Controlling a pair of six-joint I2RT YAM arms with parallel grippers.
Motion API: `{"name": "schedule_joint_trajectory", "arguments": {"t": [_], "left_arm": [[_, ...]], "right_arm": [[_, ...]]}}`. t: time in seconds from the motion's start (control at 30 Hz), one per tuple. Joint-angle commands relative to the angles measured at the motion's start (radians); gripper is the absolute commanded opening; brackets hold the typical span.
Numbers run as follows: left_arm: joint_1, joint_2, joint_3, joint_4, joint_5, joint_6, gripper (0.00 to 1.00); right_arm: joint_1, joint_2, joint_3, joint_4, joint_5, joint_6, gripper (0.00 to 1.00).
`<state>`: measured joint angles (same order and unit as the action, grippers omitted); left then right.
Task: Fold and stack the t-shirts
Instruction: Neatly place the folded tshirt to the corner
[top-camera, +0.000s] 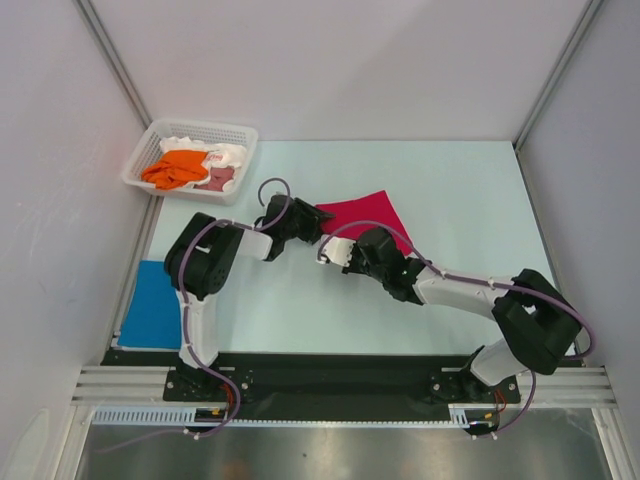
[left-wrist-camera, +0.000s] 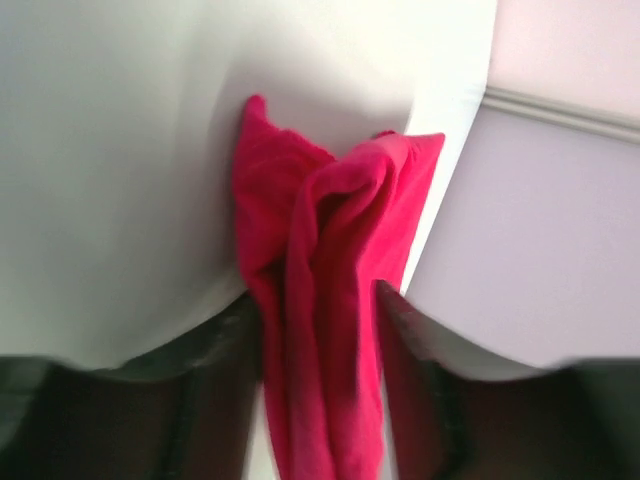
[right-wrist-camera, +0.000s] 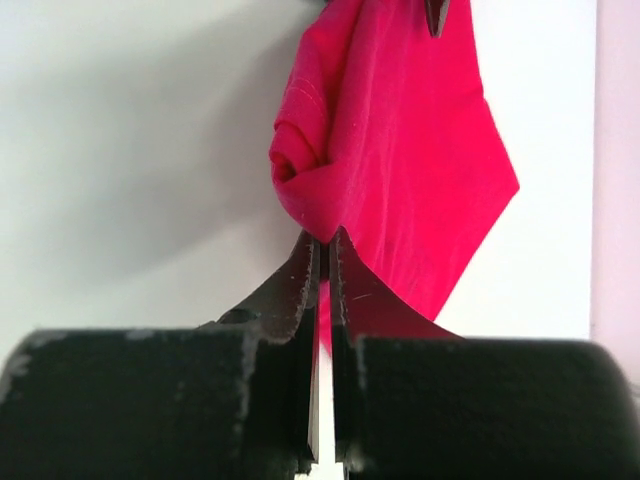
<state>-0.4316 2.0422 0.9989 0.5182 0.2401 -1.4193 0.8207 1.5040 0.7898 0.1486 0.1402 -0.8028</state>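
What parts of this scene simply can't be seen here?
- Top view: the right arm covers the near edge of the crimson-red cloth t-shirt.
- Top view: the left arm hides the right edge of the bright blue cloth t-shirt.
- Left wrist view: the left gripper is blurred.

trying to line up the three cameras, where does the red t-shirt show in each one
top external: red t-shirt at mid-table, to the lower right of the white basket.
left wrist: red t-shirt bunched in the centre, running down between the fingers of the left gripper.
right wrist: red t-shirt upper centre-right, pinched in the shut right gripper.
shared landmark: the pale table behind the shirt in all three.
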Motion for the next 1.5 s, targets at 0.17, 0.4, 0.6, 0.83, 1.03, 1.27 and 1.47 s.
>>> {"name": "schedule_joint_trajectory", "arguments": {"t": [0.17,0.4,0.6,0.83,1.03,1.27,1.47], "left_arm": [[0.005,0.024,-0.029,0.238,0.025,0.065,0.21],[-0.031,-0.268,-0.143,0.002,-0.117,0.348,0.01],[-0.081,-0.626,-0.264,-0.266,-0.347,0.555,0.00],[-0.084,-0.945,-0.384,-0.510,-0.567,0.595,0.00],[-0.050,-1.019,-0.292,-0.788,-0.723,0.616,0.00],[0.122,-1.057,-0.192,-0.974,-0.706,0.585,0.00],[0.286,-0.995,-0.103,-0.975,-0.549,0.614,0.00]], "right_arm": [[0.034,-0.123,-0.104,0.117,0.012,0.181,0.10],[0.055,-0.329,-0.216,0.080,0.066,0.416,0.54],[0.058,-0.595,-0.304,-0.021,0.108,0.573,0.71],[0.087,-0.700,-0.235,-0.130,0.122,0.571,0.72],[0.147,-0.682,-0.189,-0.116,0.144,0.570,0.73],[0.190,-0.659,-0.181,-0.129,0.183,0.574,0.73],[0.210,-0.663,-0.166,-0.146,0.199,0.568,0.73]]}}
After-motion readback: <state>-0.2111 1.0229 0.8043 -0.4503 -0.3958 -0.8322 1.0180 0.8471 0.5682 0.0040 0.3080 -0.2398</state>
